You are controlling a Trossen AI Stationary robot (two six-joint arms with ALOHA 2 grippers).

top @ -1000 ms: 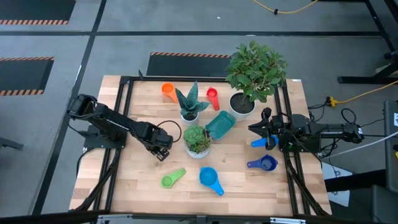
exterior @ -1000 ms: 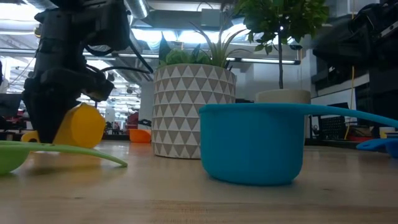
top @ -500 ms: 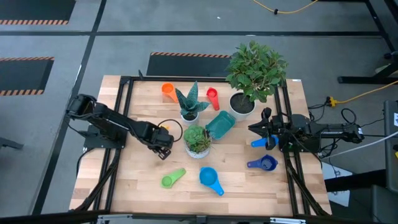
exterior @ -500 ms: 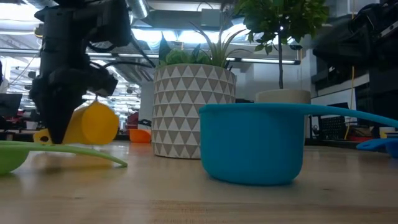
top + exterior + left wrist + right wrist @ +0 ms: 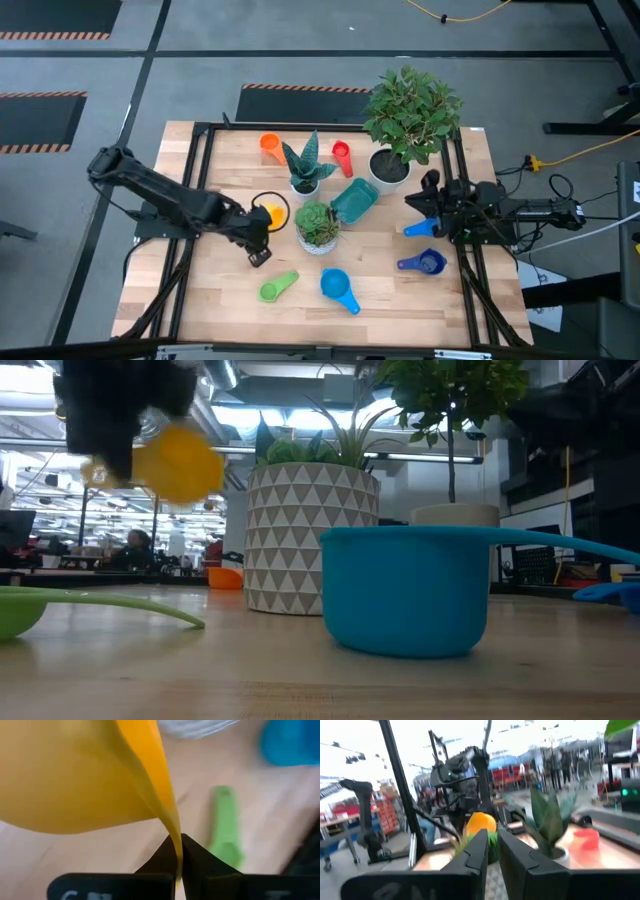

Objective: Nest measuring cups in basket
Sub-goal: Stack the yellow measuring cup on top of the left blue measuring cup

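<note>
My left gripper (image 5: 257,233) is shut on the yellow measuring cup (image 5: 268,213) and holds it high above the table in the low view (image 5: 180,460). The teal basket (image 5: 354,200) stands near the table's middle, right of the cup, behind a succulent pot (image 5: 317,225). The green cup (image 5: 278,288) and the light blue cup (image 5: 338,288) lie near the front edge. The dark blue cup (image 5: 425,263) lies at the right, and the orange cup (image 5: 270,145) and the red cup (image 5: 342,155) at the back. My right gripper (image 5: 410,203) hovers shut right of the basket. My left gripper pinches the yellow cup's flat handle (image 5: 174,845) between its two fingers (image 5: 197,862), which meet the handle's two flat faces. The bowl (image 5: 75,775) sticks out beyond the fingertips. The cup is lifted clear of the table and tilted.
A spiky plant in a white pot (image 5: 305,175) and a leafy plant (image 5: 410,115) stand at the back beside the basket. A further blue piece (image 5: 418,229) shows beside my right arm. Black frame rails (image 5: 195,190) run along the table's sides.
My left gripper has risen with the yellow cup. The cup was low over the table by the green cup's handle and now hangs high, clear of the table.
</note>
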